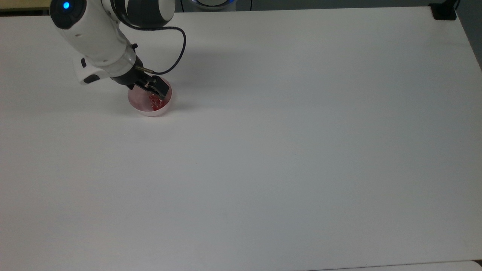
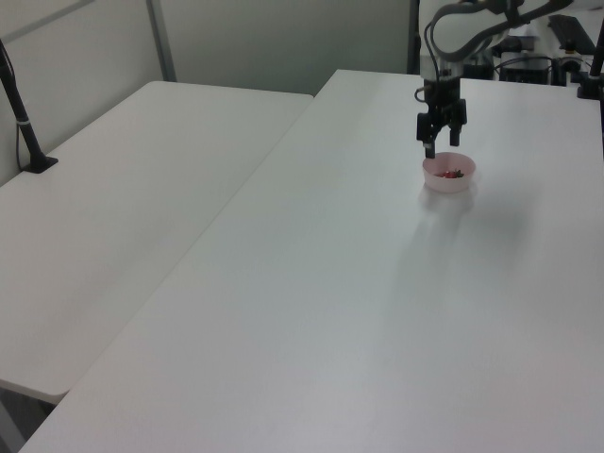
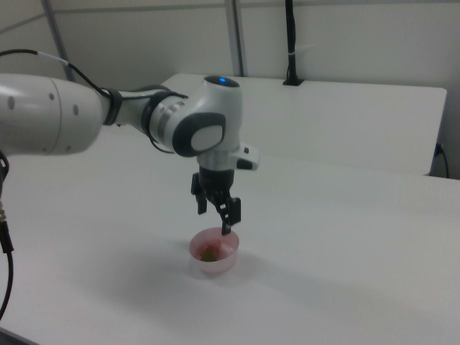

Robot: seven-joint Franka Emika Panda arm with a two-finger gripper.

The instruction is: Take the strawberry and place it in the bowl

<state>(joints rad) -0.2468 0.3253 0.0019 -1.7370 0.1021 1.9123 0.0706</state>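
- White table [image 1: 286, 150] spans the top view.
- Second white table [image 2: 123, 208] beside it, on the left view's left.
- Black post [image 2: 21, 113] stands on that second table.

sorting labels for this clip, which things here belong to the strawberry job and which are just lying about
Part of the job:
glossy red toy strawberry
round pale pink plastic bowl
open black two-finger gripper

Just there:
white table
second white table
black post
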